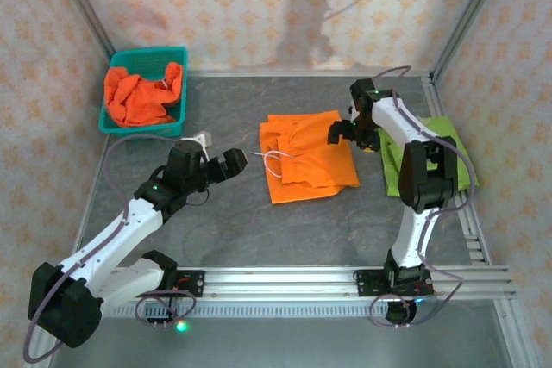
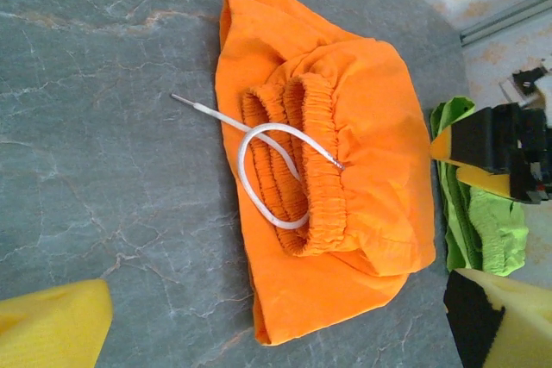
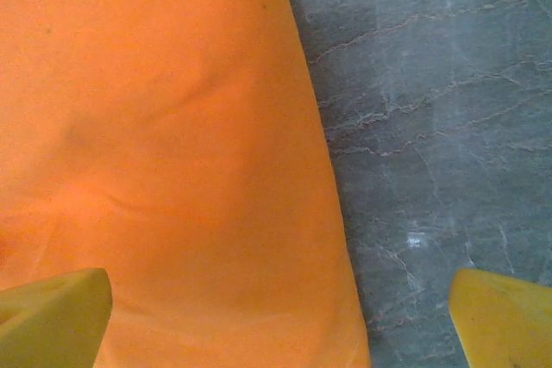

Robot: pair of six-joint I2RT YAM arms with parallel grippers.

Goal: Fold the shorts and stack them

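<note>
**Both grippers spread, orange shorts between them**

At far left, the teal basket (image 1: 147, 52) holds a heap of orange shorts (image 1: 138, 99). The left gripper (image 1: 221, 158) hangs spread wide and empty, near the loose orange shorts on the table (image 1: 306, 161). Its white drawstring (image 2: 259, 140) loops out toward that side, and I reckon a finger could snag it and drag the cloth. The right gripper (image 1: 345, 131) is spread too, straddling the far hem, so it might pinch only one layer. The lime green shorts (image 1: 448, 148) lie under that arm and may get brushed.
</note>
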